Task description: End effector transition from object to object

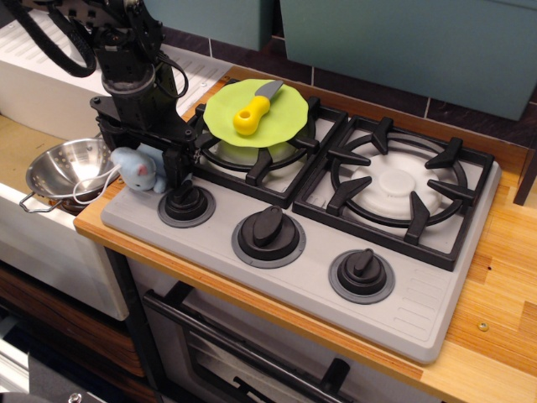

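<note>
the end effector is in the upper left of the frame, at the left end of the grey stove; its long shape runs up and down, and its two black prongs point down at the stove top; a soft blue toy sits right by the prongs; the jaws are open, not holding the toy; the toy rests low, right by the left black knob; the boxy black wrist stands almost straight up over the toy, and the arm goes up and out of the top left corner; black cables loop beside the arm; a shiny metal strainer sits to the left of the toy, just off the stove edge; on the left burner lies a round green plate, and on it a toy knife with a yellow handle, its grey blade pointing to the upper right.
</note>
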Controlling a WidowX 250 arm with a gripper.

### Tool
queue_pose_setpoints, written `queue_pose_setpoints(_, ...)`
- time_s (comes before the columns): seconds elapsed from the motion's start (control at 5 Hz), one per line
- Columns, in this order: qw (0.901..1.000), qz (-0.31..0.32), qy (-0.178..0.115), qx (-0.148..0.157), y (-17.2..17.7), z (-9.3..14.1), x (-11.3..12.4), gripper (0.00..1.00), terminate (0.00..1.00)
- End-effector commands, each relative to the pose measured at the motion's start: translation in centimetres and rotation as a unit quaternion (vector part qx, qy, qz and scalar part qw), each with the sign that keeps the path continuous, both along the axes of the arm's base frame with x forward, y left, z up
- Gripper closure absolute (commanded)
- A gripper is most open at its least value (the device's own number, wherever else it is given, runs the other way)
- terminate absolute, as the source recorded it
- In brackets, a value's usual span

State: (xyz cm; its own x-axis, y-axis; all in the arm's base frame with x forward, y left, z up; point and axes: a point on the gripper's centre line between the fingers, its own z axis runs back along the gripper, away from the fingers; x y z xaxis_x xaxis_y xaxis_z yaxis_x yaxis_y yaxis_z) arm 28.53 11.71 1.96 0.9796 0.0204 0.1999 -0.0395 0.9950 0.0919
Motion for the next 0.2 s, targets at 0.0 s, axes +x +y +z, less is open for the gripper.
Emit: queue_pose_setpoints(0.0, 0.9999, 0.010, -0.004, -0.001, -0.11, -0.32, 0.66, 0.00, 1.00)
